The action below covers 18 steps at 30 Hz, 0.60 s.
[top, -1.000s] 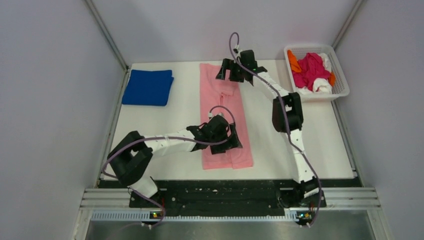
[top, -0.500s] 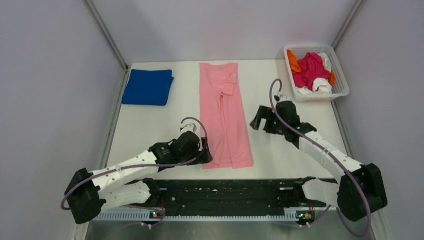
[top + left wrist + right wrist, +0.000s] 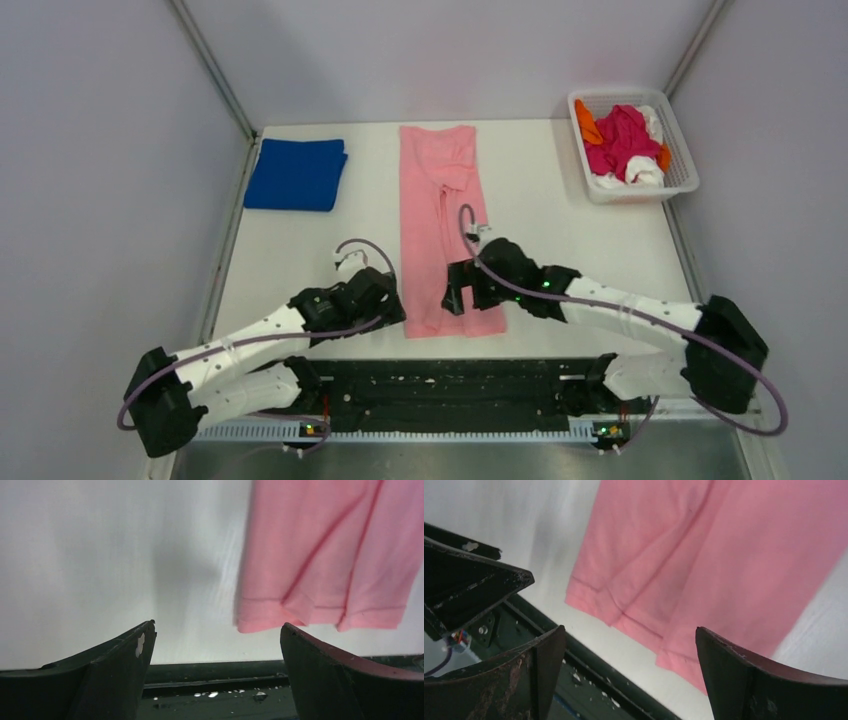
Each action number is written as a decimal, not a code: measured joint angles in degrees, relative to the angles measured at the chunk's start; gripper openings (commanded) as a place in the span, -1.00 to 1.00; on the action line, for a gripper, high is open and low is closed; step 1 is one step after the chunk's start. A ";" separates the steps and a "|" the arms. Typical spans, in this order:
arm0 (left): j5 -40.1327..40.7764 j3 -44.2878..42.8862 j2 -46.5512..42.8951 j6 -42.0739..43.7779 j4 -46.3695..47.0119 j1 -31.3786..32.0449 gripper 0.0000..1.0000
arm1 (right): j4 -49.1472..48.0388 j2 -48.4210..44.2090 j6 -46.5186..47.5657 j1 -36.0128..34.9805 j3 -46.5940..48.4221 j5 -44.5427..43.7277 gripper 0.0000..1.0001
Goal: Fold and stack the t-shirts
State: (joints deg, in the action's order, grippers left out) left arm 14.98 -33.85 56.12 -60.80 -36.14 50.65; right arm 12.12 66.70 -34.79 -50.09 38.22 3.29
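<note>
White arm links [image 3: 240, 340], blk joints [image 3: 725, 345], purple cables [image 3: 362, 241], scuffed blk fingers [image 3: 744, 680]

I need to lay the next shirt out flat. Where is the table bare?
Bare table lies between the blue shirt and the pink shirt, and between the pink shirt and the basket. It is crowded at the pink shirt's near hem, where the left hand and right hand both hover.

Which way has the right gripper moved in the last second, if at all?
Yes. The right gripper has swung from the far collar end of the pink t-shirt, level with the white basket, back to its near hem.
</note>
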 measured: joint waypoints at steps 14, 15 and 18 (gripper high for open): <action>15.76 -0.26 -11.80 -11.10 -22.18 -4.81 0.98 | 14.36 36.46 6.67 -14.95 31.36 -25.57 0.97; 16.31 -0.26 -12.07 -11.39 -22.62 -4.85 0.98 | 15.15 37.07 6.64 -14.95 31.36 -26.14 0.97; 17.31 -0.39 -12.11 -11.67 -23.15 -4.87 0.98 | 17.14 38.01 6.58 -15.02 31.36 -27.19 0.97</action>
State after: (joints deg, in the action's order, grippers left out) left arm 32.29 -34.24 44.01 -72.47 -59.29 45.78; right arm 29.26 104.71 -28.21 -65.10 69.58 -23.90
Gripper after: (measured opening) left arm 0.991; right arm 0.986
